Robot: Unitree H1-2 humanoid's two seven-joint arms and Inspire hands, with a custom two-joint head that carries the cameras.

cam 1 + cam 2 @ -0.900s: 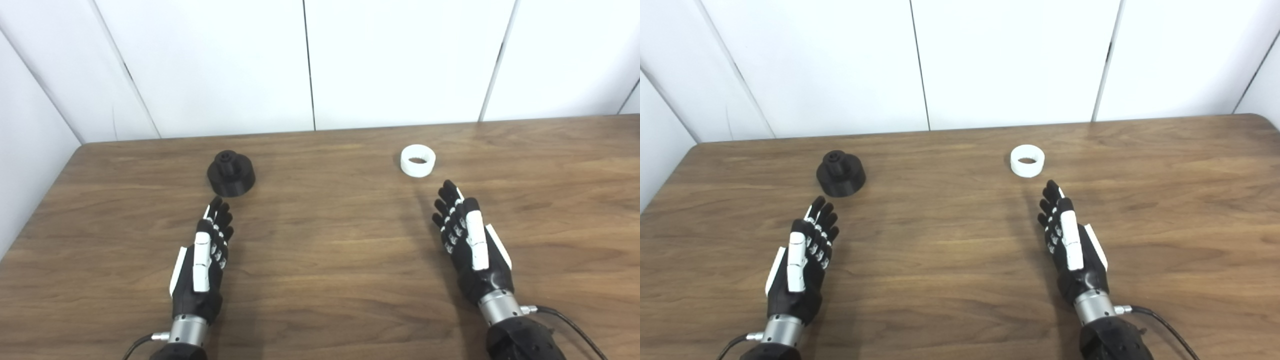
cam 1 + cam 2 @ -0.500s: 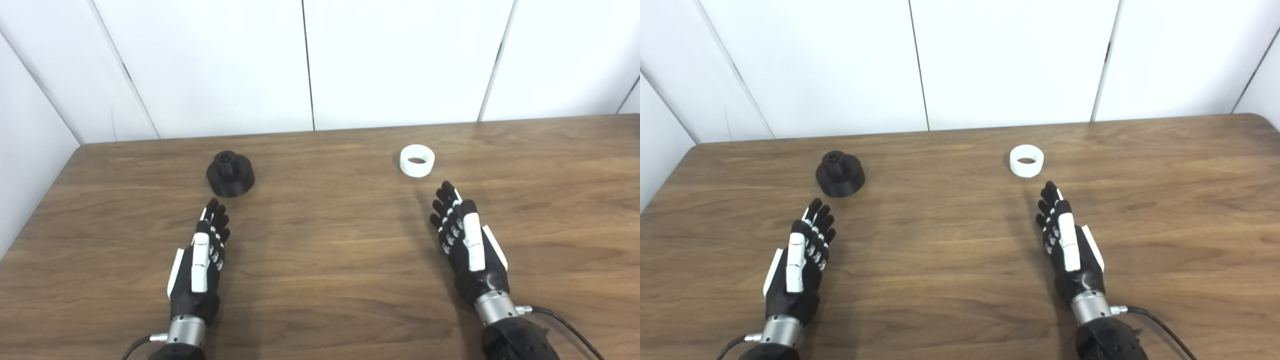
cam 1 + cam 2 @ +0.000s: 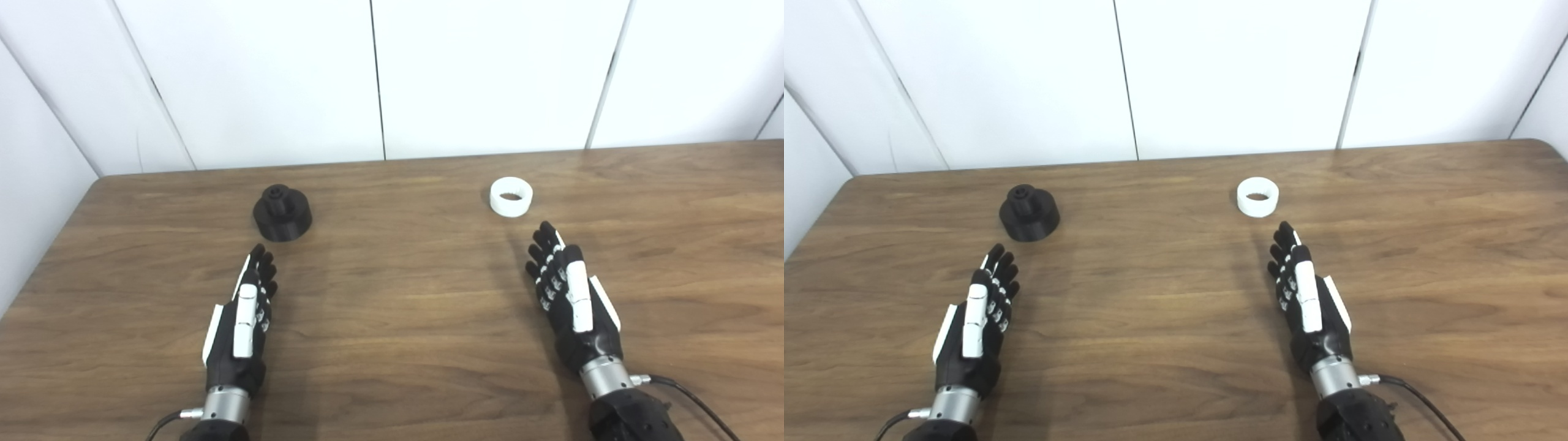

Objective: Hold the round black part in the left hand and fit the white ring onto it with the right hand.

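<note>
Left eye view: you have both hands flat above the counter point(image 3: 398, 318), each short of its part.
Left hand point(image 3: 242, 318): empty, fingers extended and lying close together, pointing toward the far edge.
Right hand point(image 3: 572, 294): empty as well, fingers extended and slightly spread, angled a little toward the far left.
Round black part point(image 3: 282, 212): stands upright on its wide base toward the far-left corner, narrow boss on top, axis vertical. It is apart from your left fingertips, just beyond them and slightly to the right.
White ring point(image 3: 511, 196): rests flat toward the far edge, right of centre, opening upward, axis vertical. It lies just beyond your right fingertips and slightly to their left, not touching.
Governing relation: each part sits straight ahead of the hand on its own side, so no crossing is called for. The two parts are well apart from each other.
Containers: none on the counter. The ring's bore looks empty; only counter shows through it.
Stage, as judged: nothing grasped, fitting not begun. Your left hand would need to reach forward and close around the black part's base, leaving the boss clear.
</note>
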